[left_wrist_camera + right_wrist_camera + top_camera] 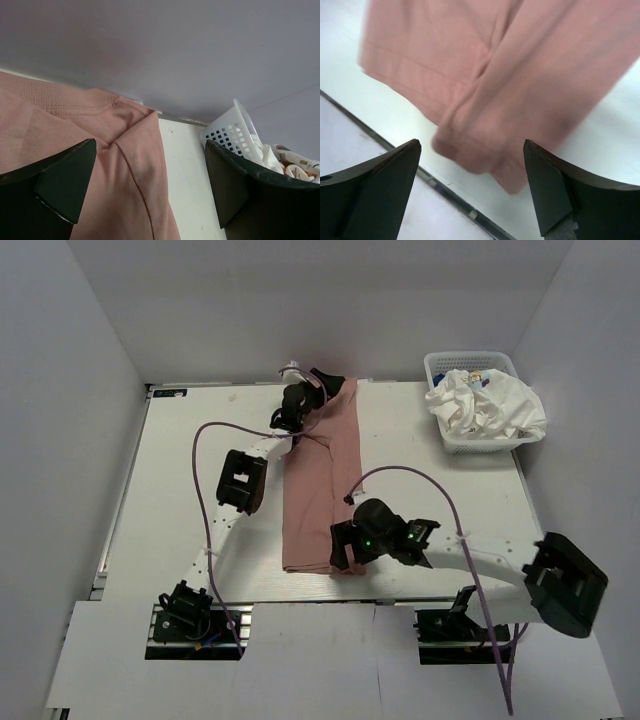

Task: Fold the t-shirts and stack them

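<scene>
The dusty pink t-shirt (322, 475) lies folded into a long narrow strip down the middle of the table. My left gripper (300, 400) is open at its far end, jaws wide over the collar corner (125, 150). My right gripper (345, 545) is open at the near end, jaws wide above the folded hem corner (485, 125), which looks blurred. The white t-shirt (490, 405) with a coloured print lies crumpled in the white basket (470, 443) at the far right, also seen in the left wrist view (295, 162).
The basket (230, 132) stands well to the right of the left gripper. Grey walls close in the table at the back and both sides. The table's near edge strip (445, 187) runs right under the right gripper.
</scene>
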### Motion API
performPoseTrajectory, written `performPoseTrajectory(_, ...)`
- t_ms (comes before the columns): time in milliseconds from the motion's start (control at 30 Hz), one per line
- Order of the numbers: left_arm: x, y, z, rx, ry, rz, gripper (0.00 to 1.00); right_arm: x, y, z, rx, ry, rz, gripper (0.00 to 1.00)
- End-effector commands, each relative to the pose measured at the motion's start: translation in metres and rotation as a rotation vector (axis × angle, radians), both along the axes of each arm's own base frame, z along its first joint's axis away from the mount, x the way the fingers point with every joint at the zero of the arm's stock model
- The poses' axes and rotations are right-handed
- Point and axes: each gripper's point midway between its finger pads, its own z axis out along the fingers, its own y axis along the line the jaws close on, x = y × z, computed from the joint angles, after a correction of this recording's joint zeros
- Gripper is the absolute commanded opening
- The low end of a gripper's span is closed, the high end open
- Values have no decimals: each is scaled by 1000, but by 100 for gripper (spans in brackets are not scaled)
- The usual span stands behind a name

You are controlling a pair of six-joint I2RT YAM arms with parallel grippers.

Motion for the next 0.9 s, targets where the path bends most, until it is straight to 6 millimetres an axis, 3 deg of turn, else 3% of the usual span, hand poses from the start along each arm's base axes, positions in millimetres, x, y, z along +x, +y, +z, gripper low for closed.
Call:
performPoseTrajectory(0,-2,3,65,27,-83,-16,100,14,-4,32,71,-106,-86,90)
performPoseTrajectory(67,-7,2,96,69,-135,-38,100,17,2,61,175,-169,-75,90)
performPoseTrajectory(100,-10,1,113,84,-156,-49,100,20,1,64,181,-185,-87,90)
performPoseTrajectory(133,-24,-2,162,88,-218,-93,100,21,0,73,211,-204,-92,90)
performPoseTrajectory(167,-36,-7,175,113,-190,-151,100,21,-1,78,227,-216,-93,90)
performPoseTrajectory(200,-58,-8,170,125,-153,-277,100,28,-6,84,225,-248,-139,90)
performPoseTrajectory(233,-74,-2,184,128,-158,-326,100,29,-14,79,193,-243,-169,90)
performPoseTrajectory(267,-113,5,261,105,-262,-361,100,33,-23,78,176,-243,-233,90)
performPoseTrajectory(300,-137,7,226,139,-168,-419,100,38,-31,74,153,-253,-283,90)
performPoseTrajectory(333,-157,14,233,170,-170,-433,100,38,-37,71,134,-242,-310,90)
performPoseTrajectory(433,-229,38,219,346,-69,-375,100,31,-50,51,88,-182,-368,90)
performPoseTrajectory(467,-256,51,163,374,56,-383,100,28,-54,44,74,-164,-372,90)
performPoseTrajectory(500,-277,58,154,330,106,-381,100,25,-56,37,60,-148,-368,90)
performPoseTrajectory(533,-303,68,170,303,80,-373,100,20,-54,34,65,-120,-349,90)
performPoseTrajectory(567,-333,77,121,327,183,-393,100,17,-54,28,56,-114,-324,90)
performPoseTrajectory(633,-366,87,98,297,275,-379,100,5,-50,20,61,-79,-251,90)
performPoseTrajectory(733,-434,95,65,289,409,-465,100,-8,-45,11,79,-33,-178,90)
performPoseTrajectory(767,-446,96,51,304,448,-493,100,-10,-42,12,90,-26,-163,90)
performPoseTrajectory(867,-478,111,40,355,501,-480,100,-18,-45,3,75,1,-134,90)
